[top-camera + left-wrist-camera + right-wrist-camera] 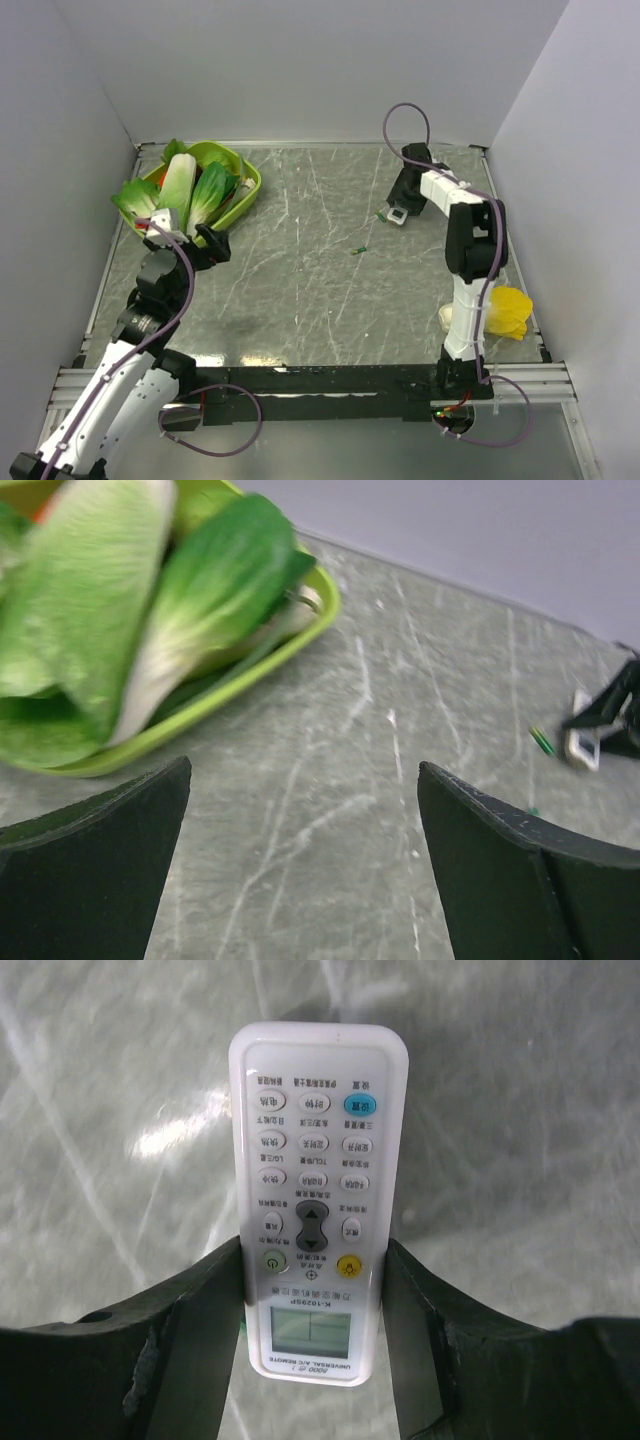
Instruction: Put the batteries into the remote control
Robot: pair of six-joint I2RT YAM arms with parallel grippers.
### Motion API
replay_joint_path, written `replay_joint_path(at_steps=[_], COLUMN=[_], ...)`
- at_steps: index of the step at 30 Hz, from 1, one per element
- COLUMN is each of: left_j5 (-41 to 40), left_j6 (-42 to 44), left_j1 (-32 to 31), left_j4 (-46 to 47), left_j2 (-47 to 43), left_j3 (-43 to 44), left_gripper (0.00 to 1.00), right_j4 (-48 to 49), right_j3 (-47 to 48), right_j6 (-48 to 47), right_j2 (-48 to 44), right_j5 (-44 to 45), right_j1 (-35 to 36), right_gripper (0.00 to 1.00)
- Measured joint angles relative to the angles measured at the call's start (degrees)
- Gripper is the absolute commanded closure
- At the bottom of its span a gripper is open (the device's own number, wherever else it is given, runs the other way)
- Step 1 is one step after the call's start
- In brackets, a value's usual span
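The left arm lies low along the left edge of the table (300, 290), elbow bent, its wrist pointing toward the back wall. The left gripper (305, 768) hangs released over bare tabletop, fingers (110, 870) spread wide with nothing between them. Just beyond it sits a green bowl (255, 183) heaped with leafy greens (195, 190), which fill the upper left of the left wrist view. Toward the middle of the table one battery (358, 249) lies alone on the surface, apart from both arms. A second battery (541, 740) lies farther back, just beside the remote on its left. The right arm stands up from its base at the near right, folds at the elbow and reaches back and inward, so that its wrist tips down over the far right part of the table. There the right gripper (312, 1250) is grasping the remote (318, 1140), a finger pressed on each long edge near the display end, button face toward the wrist camera. Whether the remote is resting on the table or lifted clear of it cannot be told. Beside the right arm's base, at the near right, lie a cream lump (447, 317) and a yellow object (510, 310), touching each other.
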Motion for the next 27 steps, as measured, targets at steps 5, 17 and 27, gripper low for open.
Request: replay_joint_path(at_steps=[5,17,27], left_j5=[8.8,29.2,42.8], left_j6=[-0.6,-7.3,-13.9], left_j1=[0.0,0.0,-0.2], left_j4=[1.5,16.3,29.5], left_j2=[5.1,10.6,17.1], left_j3=[2.7,4.2,5.1], left_gripper=[0.01,0.03,0.03], right_j4=[7.6,35.1,55.3], right_j3=[-11.2,-32.8,-39.5], right_j6=[-2.3,-7.1,-5.6], right_j2=[-13.7,-41.4,-47.2], right_j5=[-5.6,-34.4,-56.6], right_j1=[0.0,7.4,17.1], right_gripper=[0.81,0.84,0.77])
